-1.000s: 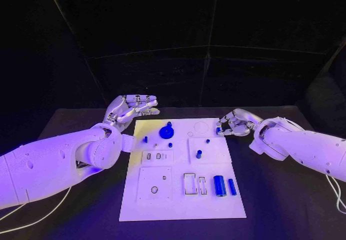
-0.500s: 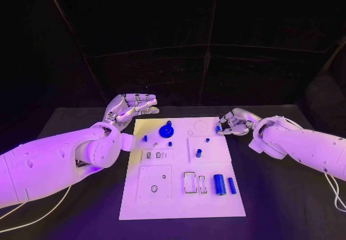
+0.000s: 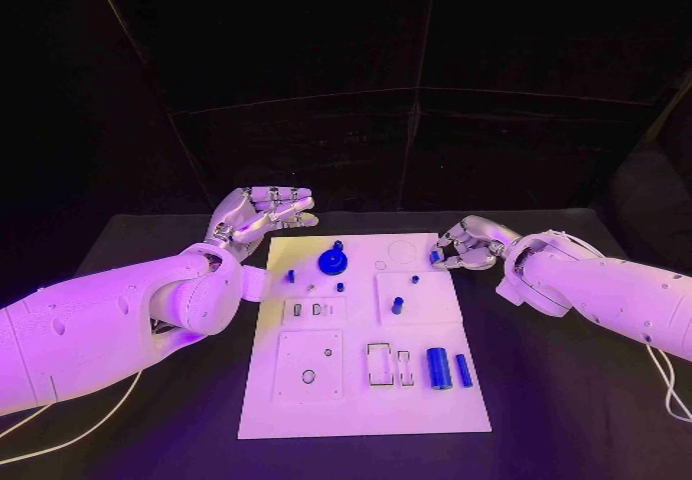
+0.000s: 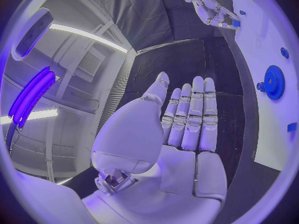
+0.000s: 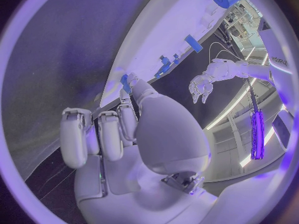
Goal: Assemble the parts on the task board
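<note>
Left hand (image 3: 264, 212) flat, fingers together, empty, beyond task board (image 3: 281, 400) far-left corner. Right hand (image 3: 464, 246) pinches small blue part (image 3: 436, 257) at board's right edge.

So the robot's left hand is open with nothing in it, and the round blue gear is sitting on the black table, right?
Not quite. The round blue gear sits on the white task board, not on the black table, as the head view shows. The left hand is indeed open with nothing in it.

One task board (image 3: 361, 400). Two blue cylinders (image 3: 437, 370) lying side by side. One blue gear (image 3: 333, 263). Two robot hands (image 3: 267, 215). Smaller blue parts too small to count.
</note>
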Robot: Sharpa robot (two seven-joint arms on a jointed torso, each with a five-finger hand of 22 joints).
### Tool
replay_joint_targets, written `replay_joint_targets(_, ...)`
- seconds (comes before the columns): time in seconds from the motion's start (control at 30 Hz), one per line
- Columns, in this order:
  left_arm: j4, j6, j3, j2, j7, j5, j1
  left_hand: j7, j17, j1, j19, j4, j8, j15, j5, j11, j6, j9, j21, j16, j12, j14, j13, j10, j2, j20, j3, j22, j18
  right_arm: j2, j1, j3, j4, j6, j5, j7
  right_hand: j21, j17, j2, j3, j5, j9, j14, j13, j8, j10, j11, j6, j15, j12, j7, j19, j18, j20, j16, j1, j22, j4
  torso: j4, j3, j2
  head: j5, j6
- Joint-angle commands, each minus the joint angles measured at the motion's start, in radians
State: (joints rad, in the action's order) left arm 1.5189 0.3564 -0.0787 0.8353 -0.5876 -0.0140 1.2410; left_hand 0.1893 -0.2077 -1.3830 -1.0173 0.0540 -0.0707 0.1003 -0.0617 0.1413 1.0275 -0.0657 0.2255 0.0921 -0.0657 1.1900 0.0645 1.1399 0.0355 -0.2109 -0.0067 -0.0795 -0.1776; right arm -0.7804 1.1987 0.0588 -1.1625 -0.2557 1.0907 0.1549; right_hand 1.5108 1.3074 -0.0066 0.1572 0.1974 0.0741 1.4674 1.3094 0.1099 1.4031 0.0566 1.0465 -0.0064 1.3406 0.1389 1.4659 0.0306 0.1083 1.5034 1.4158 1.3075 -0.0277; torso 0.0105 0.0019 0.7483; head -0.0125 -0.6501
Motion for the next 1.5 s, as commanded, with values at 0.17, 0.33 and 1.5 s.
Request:
replay_joint_targets(0.17, 0.001, -0.005, 0.001, 0.000, -0.004, -0.004, 0.001, 0.006, 0.001, -0.002, 0.001, 0.006, 0.005, -0.002, 0.004, 0.002, -0.003, 0.001, -0.005, -0.005, 0.002, 0.008, -0.002, -0.007, 0.012, -0.001, -0.001, 0.001, -0.007, 0.005, 0.001, 0.000, -0.001, -0.002, 0.007, 0.000, 0.008, 0.113, 0.004, 0.006, -0.005, -0.001, 0.072, 0.027, 0.003, 0.006, -0.003, 0.009, -0.008, 0.007, 0.000, 0.017, -0.003, -0.008, 0.006, -0.006, 0.153, -0.001, 0.0008, 0.0003, 0.000, -0.001, 0.000)
replay_joint_targets(0.33, 0.001, -0.004, 0.001, 0.000, -0.003, -0.004, 0.001, 0.007, 0.001, -0.001, 0.000, 0.006, 0.005, -0.002, 0.004, 0.002, -0.003, 0.001, -0.005, -0.004, 0.002, 0.009, -0.002, -0.007, 0.012, -0.001, -0.001, 0.001, -0.007, 0.007, 0.001, 0.000, -0.001, -0.012, 0.008, -0.007, 0.009, 0.114, -0.010, 0.001, -0.005, -0.007, 0.073, 0.021, -0.011, 0.001, 0.001, -0.009, -0.007, 0.001, 0.005, 0.018, -0.003, -0.009, 0.006, -0.023, 0.155, 0.001, 0.0011, 0.0005, 0.000, 0.001, -0.002)
replay_joint_targets(1.5, 0.004, -0.002, 0.001, 0.002, -0.001, -0.004, 0.001, 0.008, 0.002, 0.000, -0.001, 0.007, 0.005, -0.002, 0.004, 0.003, -0.004, 0.001, -0.005, -0.004, 0.003, 0.011, -0.002, -0.008, 0.012, -0.001, -0.002, 0.001, -0.007, 0.020, 0.000, 0.000, 0.000, -0.018, 0.032, -0.024, 0.009, 0.113, -0.029, 0.001, -0.009, -0.010, 0.072, 0.007, -0.040, -0.013, 0.013, -0.050, 0.003, -0.015, 0.020, 0.019, -0.003, -0.001, 0.006, -0.038, 0.156, -0.005, 0.0009, 0.0007, 0.000, 0.000, -0.005)
